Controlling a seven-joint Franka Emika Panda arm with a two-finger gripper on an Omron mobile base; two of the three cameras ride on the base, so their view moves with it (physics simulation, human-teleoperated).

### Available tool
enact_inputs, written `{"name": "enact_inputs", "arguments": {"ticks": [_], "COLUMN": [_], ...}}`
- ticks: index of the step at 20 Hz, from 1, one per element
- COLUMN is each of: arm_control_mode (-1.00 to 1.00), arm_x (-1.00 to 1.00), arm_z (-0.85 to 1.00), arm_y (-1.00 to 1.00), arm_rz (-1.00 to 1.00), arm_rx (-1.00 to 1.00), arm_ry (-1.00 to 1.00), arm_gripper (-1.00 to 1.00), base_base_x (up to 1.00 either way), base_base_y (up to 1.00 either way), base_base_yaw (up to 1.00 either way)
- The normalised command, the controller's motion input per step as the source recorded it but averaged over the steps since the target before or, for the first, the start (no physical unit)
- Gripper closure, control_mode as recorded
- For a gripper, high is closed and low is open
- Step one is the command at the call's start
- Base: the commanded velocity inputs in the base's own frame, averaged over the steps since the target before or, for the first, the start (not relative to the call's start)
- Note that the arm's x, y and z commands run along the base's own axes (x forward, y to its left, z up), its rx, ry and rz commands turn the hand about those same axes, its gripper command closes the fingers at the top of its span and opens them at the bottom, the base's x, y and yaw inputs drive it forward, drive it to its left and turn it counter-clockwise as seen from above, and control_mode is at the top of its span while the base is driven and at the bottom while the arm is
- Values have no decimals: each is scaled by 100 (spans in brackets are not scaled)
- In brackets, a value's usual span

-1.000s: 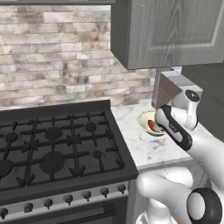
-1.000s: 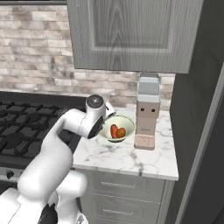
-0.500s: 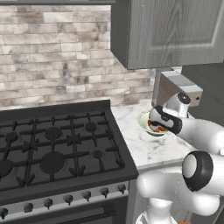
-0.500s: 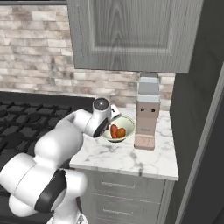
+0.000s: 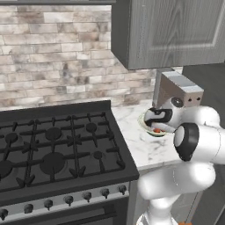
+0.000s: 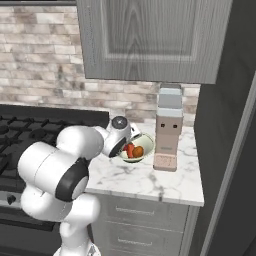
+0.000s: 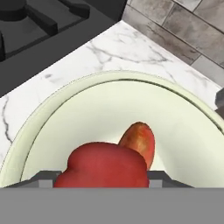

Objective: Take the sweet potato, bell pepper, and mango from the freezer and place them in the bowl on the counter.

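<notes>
The white arm rises from the base, folds at a dark elbow joint and reaches forward and down, so that the gripper (image 5: 157, 127) hangs just over the bowl (image 6: 145, 144) on the counter (image 6: 165, 182). In the hand view the wrist points steeply down into the bowl, and the bell pepper (image 7: 103, 168) sits right between the two dark finger tips at the bottom edge — the jaws stand partly open, about the pepper's width, with a tip at each flank. Whether they press on it or only bracket it cannot be told.

Going left to right over the counter: the black gas stove (image 5: 57, 149) takes up the left side, its edge running beside the marble. Next comes the bowl, near the counter's back edge and not far from the stove's right edge. Inside it the bell pepper lies toward the near side, and an orange-red elongated piece (image 7: 139, 142) — sweet potato or mango, the pictures do not settle which — lies touching it just behind. In the right base view three pieces show in the bowl, one red, one orange-red, one orange. To the right of the bowl, just beside it, stands a grey boxy appliance (image 6: 168, 127). A grey wall cabinet (image 6: 150, 37) hangs above, and a tall dark panel (image 6: 227, 125) bounds the counter's right edge.
</notes>
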Motion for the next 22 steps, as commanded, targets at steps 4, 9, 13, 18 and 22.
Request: {"name": "enact_inputs", "arguments": {"ticks": [4,9,13,18,22], "arm_control_mode": [-100,-100,-100,-100,-100], "arm_x": [47,33,30,9,0], "arm_z": [-26,-26,-26,-7,0], "arm_y": [-13,-15,-10,-6,-1], "arm_rz": [-1,0,0,0,0], "arm_rx": [0,0,0,0,0], "arm_ry": [3,0,0,0,0], "arm_gripper": [100,100,-100,-100,-100], "base_base_x": [0,0,0,0,0], "base_base_y": [0,0,0,0,0], "base_base_yaw": [0,0,0,0,0]}}
